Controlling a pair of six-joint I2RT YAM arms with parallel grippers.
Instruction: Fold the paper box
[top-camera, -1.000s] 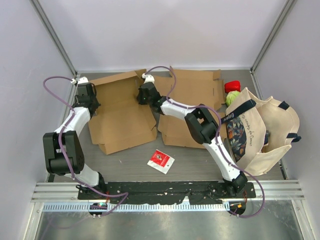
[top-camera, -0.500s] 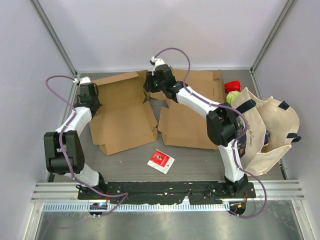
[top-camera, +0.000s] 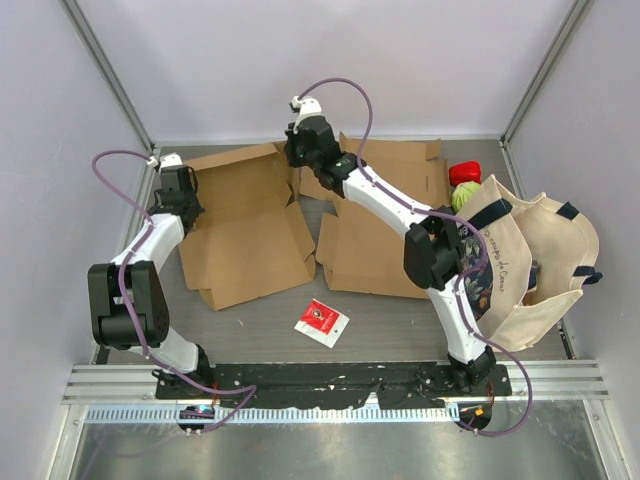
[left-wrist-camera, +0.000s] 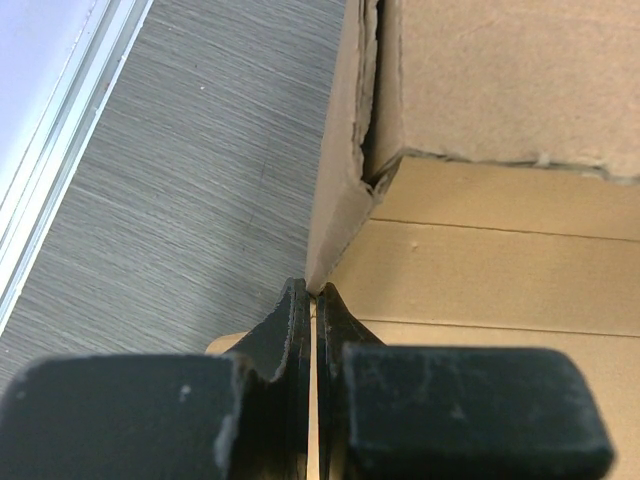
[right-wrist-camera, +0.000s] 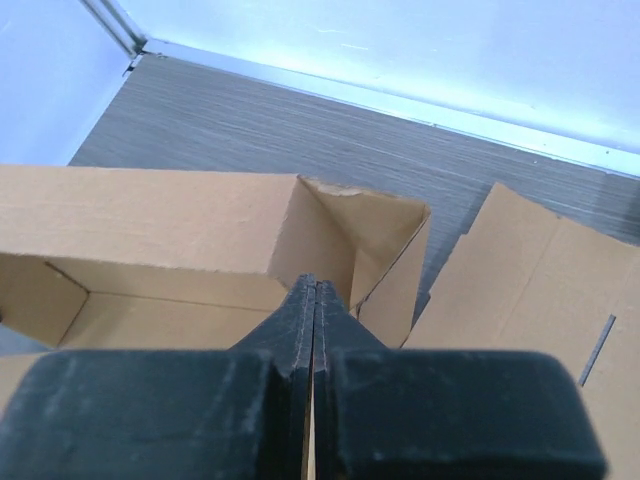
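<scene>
We've got the paper box lying half-open on the tabletop, left of centre. The left pincer is clamped on its left wall. The right pincer is squeezed closed at the far right corner (can't tell if it's pinching card).

Your right fingers are pressed tight together, their tips pointing at an upright corner of the cardboard box, where two raised walls meet. Just right of it, a flat cardboard sheet lies on the grey worktop, which runs back to a white wall.
</scene>
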